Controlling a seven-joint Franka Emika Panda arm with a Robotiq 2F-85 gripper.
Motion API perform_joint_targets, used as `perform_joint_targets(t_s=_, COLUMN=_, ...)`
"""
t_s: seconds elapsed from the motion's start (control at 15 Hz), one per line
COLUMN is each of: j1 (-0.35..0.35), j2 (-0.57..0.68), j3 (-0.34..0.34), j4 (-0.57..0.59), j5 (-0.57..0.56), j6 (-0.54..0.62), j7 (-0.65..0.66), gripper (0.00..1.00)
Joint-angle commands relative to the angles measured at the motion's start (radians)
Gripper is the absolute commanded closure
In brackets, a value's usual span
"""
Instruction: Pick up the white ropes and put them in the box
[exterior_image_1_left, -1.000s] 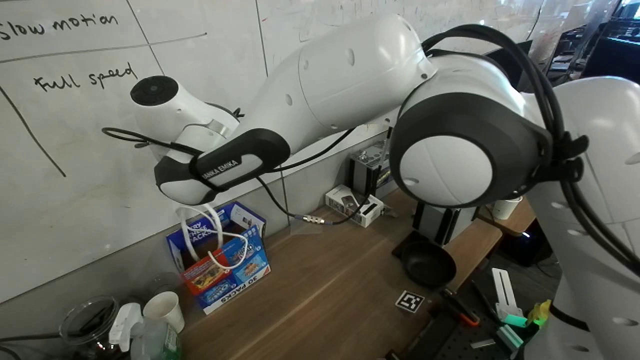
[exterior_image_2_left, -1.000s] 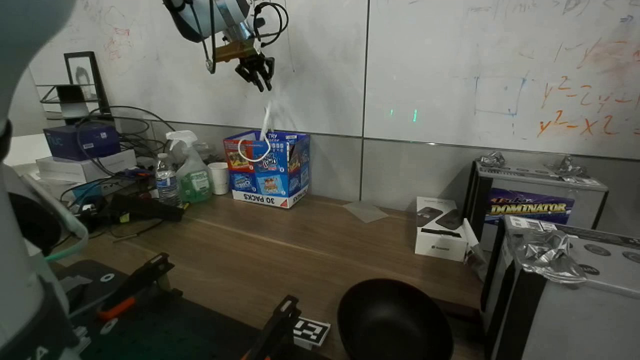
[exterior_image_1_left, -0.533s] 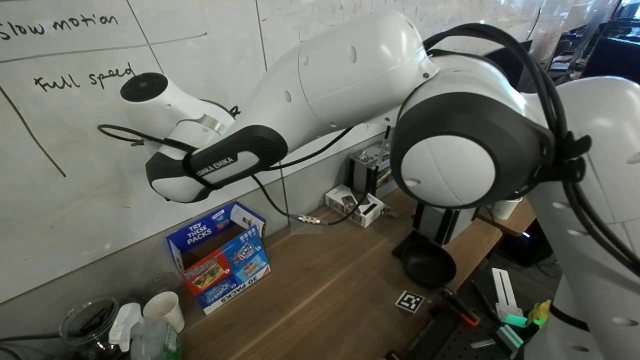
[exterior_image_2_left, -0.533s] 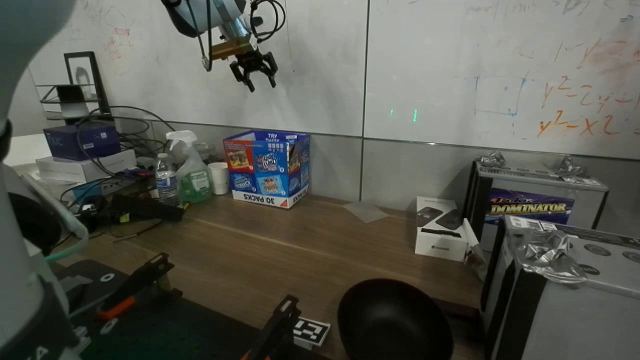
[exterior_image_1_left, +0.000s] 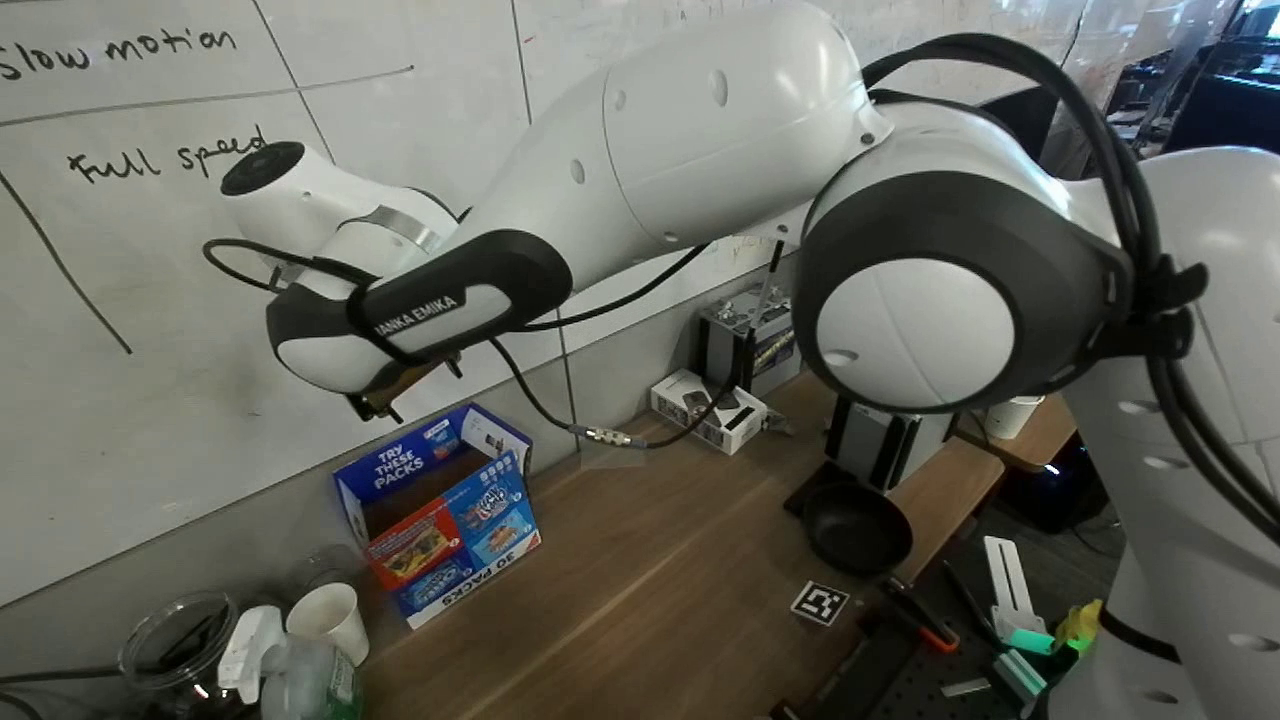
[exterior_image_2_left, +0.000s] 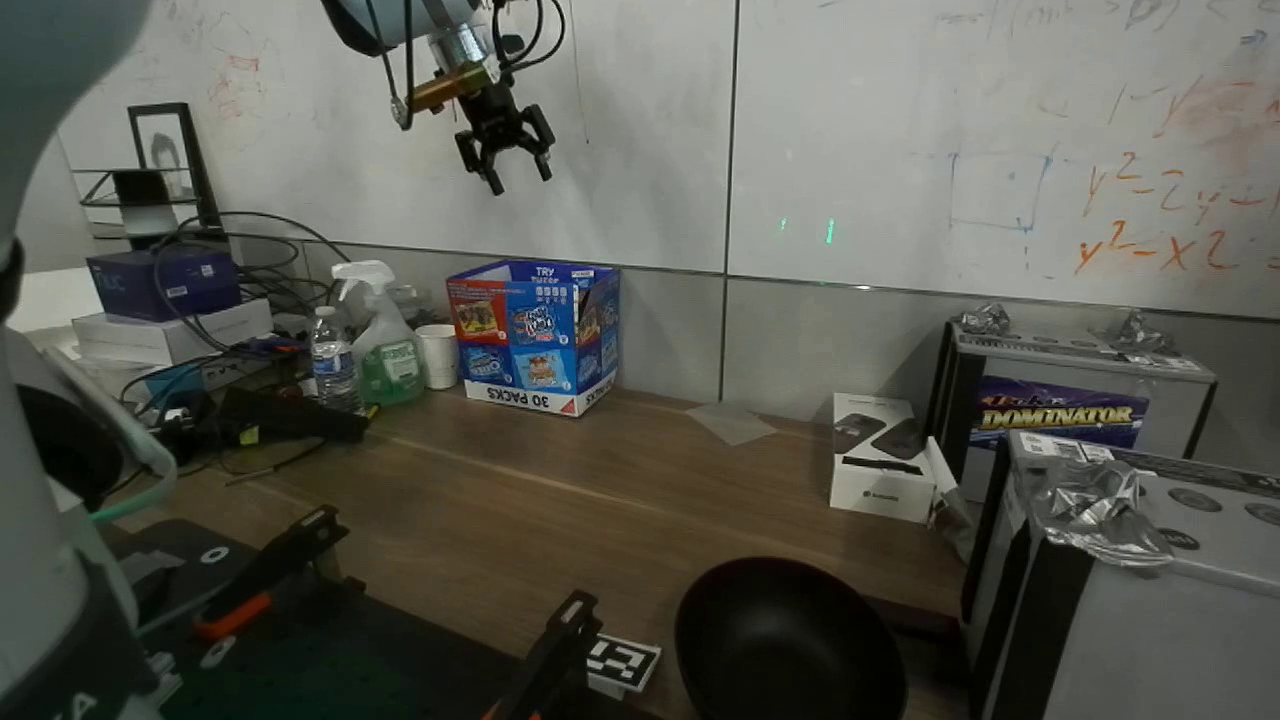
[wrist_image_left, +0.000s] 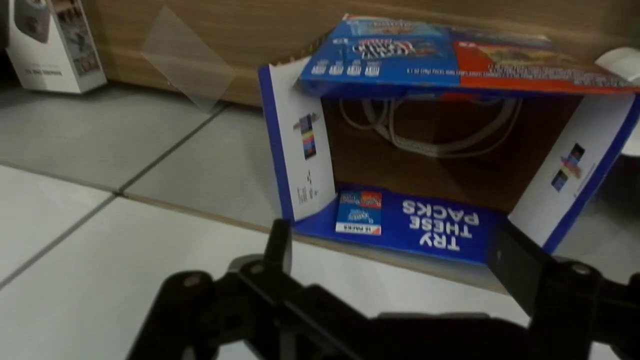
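Observation:
The white ropes (wrist_image_left: 420, 146) lie in loose loops inside the box (wrist_image_left: 380, 60), seen through its open top in the wrist view. In both exterior views the blue box (exterior_image_1_left: 455, 545) with red and white print stands against the wall, and its walls hide the ropes there. My gripper (exterior_image_2_left: 521, 182) hangs above the box, apart from it, fingers spread wide with nothing between them. From the wrist, the open gripper (wrist_image_left: 390, 227) frames the box's blue "TRY THESE PACKS" flap beyond it.
Beside the box stand a white cup (exterior_image_2_left: 438, 357), a green spray bottle (exterior_image_2_left: 391, 365) and a water bottle (exterior_image_2_left: 334, 365). The whiteboard (exterior_image_2_left: 640, 130) rises right behind. A white carton (exterior_image_2_left: 880, 490), grey computer cases (exterior_image_2_left: 1150, 600) and a black pan (exterior_image_2_left: 790, 640) are farther along the table.
My gripper has opened and let go of the white ropes, which hung from it over the box's front and dropped inside. The arm has shifted slightly and the gripper has tilted.

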Motion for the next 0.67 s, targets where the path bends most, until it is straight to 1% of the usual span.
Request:
perform_joint_targets(t_s=0.0, j1=-0.024, j2=-0.013, j3=0.050, j4=0.048, j5=0.066, j6=-0.205, j7=0.001, gripper=0.00)
perform_joint_targets(t_s=0.13, j1=-0.032, j2=-0.008, j3=0.070, j4=0.069, j5=0.117, j6=-0.295, j7=0.033, gripper=0.00)
perform_joint_targets(t_s=0.27, j1=-0.038, j2=-0.006, j3=0.084, j4=0.084, j5=0.167, j6=-0.350, j7=0.080, gripper=0.00)
perform_joint_targets(t_s=0.47, j1=-0.046, j2=-0.001, j3=0.096, j4=0.102, j5=0.225, j6=-0.377, j7=0.169, gripper=0.00)
perform_joint_targets(t_s=0.6, j1=-0.056, j2=0.003, j3=0.108, j4=0.113, j5=0.267, j6=-0.386, j7=0.198, gripper=0.00)
